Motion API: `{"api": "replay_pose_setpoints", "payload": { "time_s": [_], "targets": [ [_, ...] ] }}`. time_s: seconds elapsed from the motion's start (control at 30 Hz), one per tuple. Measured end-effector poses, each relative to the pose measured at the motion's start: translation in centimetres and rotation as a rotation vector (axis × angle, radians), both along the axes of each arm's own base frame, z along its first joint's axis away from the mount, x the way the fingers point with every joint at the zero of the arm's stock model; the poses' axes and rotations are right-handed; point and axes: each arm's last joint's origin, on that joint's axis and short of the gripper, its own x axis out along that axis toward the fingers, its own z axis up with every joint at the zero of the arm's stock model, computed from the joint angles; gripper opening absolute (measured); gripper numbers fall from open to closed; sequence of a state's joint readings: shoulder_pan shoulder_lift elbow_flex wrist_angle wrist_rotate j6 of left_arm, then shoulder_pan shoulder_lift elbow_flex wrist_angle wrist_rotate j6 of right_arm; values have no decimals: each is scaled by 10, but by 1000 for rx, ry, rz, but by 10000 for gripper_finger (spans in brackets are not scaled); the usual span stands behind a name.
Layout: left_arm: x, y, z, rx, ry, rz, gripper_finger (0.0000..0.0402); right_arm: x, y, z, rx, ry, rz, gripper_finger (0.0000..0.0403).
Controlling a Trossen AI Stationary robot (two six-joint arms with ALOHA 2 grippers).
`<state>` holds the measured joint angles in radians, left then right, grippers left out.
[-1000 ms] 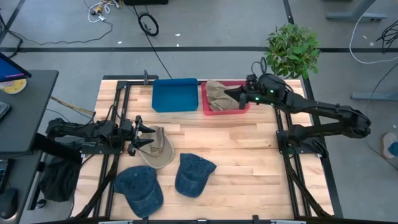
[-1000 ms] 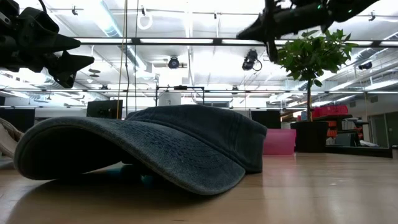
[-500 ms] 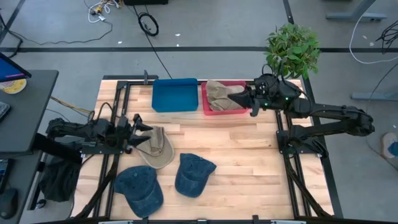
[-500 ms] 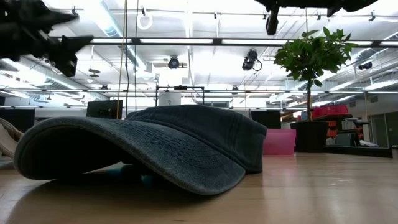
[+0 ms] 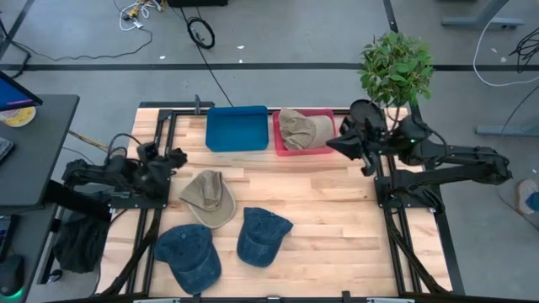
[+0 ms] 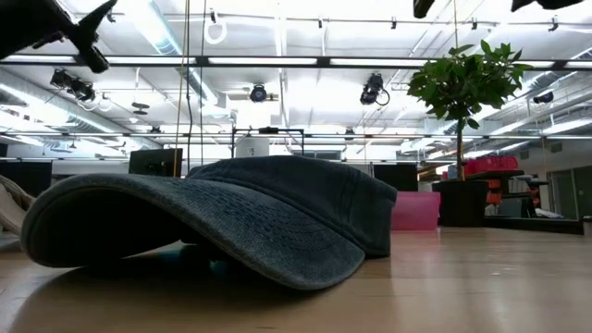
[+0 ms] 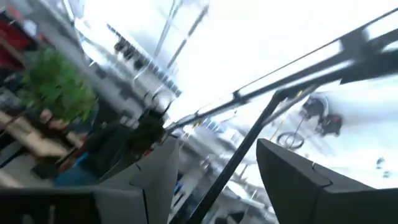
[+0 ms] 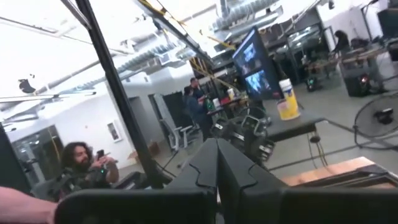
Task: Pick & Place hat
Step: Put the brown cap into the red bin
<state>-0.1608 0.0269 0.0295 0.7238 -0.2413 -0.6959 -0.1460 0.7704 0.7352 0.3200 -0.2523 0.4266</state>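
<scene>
A wooden slatted table (image 5: 320,219) seen from above, with two dark robot arms at its sides. At twelve o'clock sit a blue plastic bin (image 5: 236,128) and, just beside it, a red plastic bin (image 5: 331,145) holding a folded khaki cloth cap (image 5: 301,129). A second khaki cap (image 5: 210,197) lies at nine o'clock. Two dark denim caps, one (image 5: 189,255) at seven o'clock and one (image 5: 262,236) toward six, rest near each other. The right gripper (image 5: 347,145), fingers pressed together and empty, hovers just beside the red bin's edge at two o'clock. The left gripper (image 5: 162,160), fingers parted and empty, sits at nine o'clock, apart from the loose khaki cap. One cap appears placed; the next move likely calls for lowering onto a remaining cap and closing on its fabric.
</scene>
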Motion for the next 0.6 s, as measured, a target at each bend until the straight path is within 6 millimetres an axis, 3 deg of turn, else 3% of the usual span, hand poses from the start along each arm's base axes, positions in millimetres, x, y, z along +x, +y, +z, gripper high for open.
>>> {"api": "replay_pose_setpoints", "payload": {
  "time_s": [0.13,0.27,0.5,0.6],
  "targets": [
    [-11,2,24,-20,-96,7,220,-11,-1,-13,19,4,-14,4],
    [-16,6,35,-53,-91,139,220,-19,-1,-27,38,10,-17,4],
    [-17,12,43,-164,-39,332,220,-27,0,-41,0,-31,-26,4],
    [-14,12,45,-205,-26,331,220,-30,1,-42,-43,-38,7,4]
  ]
}}
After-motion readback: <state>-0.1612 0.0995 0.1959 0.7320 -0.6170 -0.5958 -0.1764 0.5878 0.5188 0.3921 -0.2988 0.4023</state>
